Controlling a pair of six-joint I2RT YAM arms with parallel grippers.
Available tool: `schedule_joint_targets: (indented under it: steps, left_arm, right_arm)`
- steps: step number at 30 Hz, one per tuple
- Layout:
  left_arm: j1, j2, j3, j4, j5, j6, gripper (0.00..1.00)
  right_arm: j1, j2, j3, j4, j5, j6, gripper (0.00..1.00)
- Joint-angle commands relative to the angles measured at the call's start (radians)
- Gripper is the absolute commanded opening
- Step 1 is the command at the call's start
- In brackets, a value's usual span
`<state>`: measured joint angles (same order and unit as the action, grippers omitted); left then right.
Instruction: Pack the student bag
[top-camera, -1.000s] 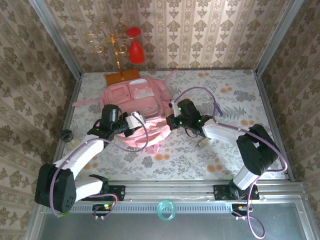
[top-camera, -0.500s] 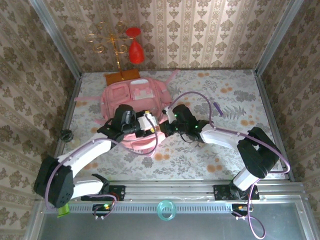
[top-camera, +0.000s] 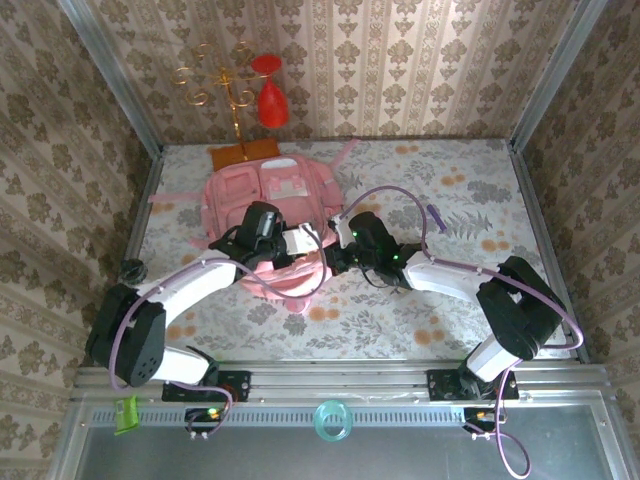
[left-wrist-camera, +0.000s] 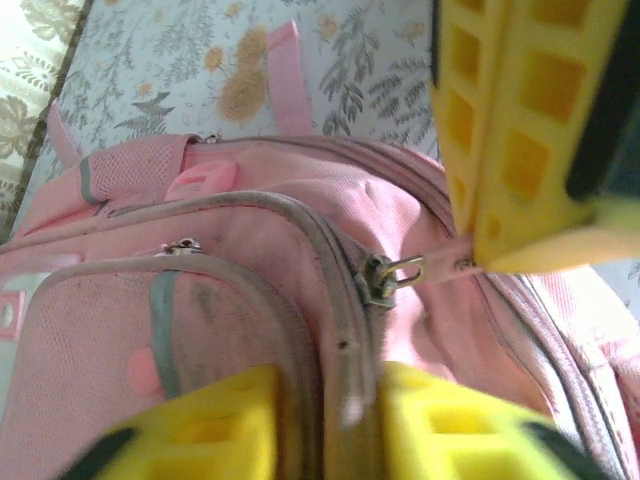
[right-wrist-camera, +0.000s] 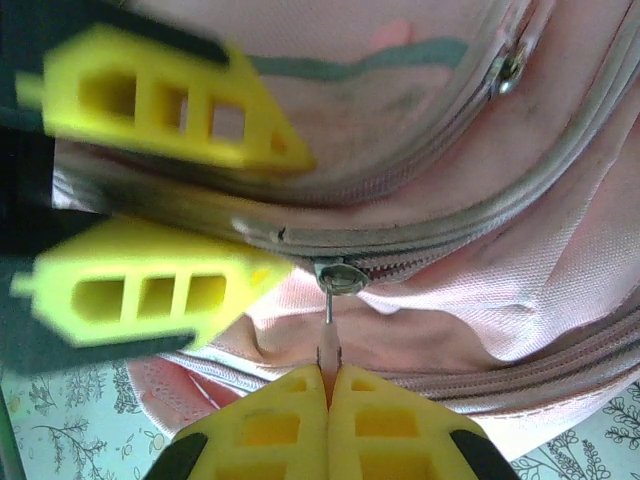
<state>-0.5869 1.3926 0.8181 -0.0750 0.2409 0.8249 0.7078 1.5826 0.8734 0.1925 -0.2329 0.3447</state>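
Since a second ago my left arm has shifted only a little along the near end of the bag, still beside my right wrist, and both sets of jaws now meet at the same stretch of zip. My right gripper (right-wrist-camera: 328, 378) has its fingers pressed flat together on the thin pull tab (right-wrist-camera: 327, 350), which hangs from the zip slider (right-wrist-camera: 340, 276) just beyond the tips. My left gripper (left-wrist-camera: 330, 405) has closed in on the grey-edged zip seam and is still closing around that ridge of fabric. It sits just beside the slider, on its left as seen from above.

Both grippers are at the student bag (top-camera: 270, 185). It lies flat on the table (top-camera: 470, 190), left of centre and pockets up. Its long axis runs away from my bases toward the back wall, and its near end is bunched under my wrists. The zip track curves across that near end, roughly left to right.

By my judgement the next pull belongs to the right arm. It already has the tab, and the slider should travel along the track away from the left grip, which only has to anchor the seam. Which side of the slider is already unzipped I cannot tell.
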Motion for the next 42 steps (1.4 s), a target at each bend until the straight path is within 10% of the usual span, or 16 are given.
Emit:
schedule_joint_targets:
  steps: [1, 22, 42]
  left_arm:
    - [0.009, 0.001, 0.025, -0.062, -0.022, 0.038, 0.08]
    - [0.139, -0.184, -0.125, 0.005, 0.302, 0.041, 0.0]
    - [0.236, -0.26, -0.209, 0.014, 0.546, 0.176, 0.0]
  right_arm:
    - [0.004, -0.032, -0.003, 0.004, 0.042, 0.002, 0.0]
    - [-0.032, 0.044, 0.118, -0.21, 0.394, -0.038, 0.0]
    - [-0.118, 0.291, 0.376, -0.223, 0.454, -0.084, 0.0]
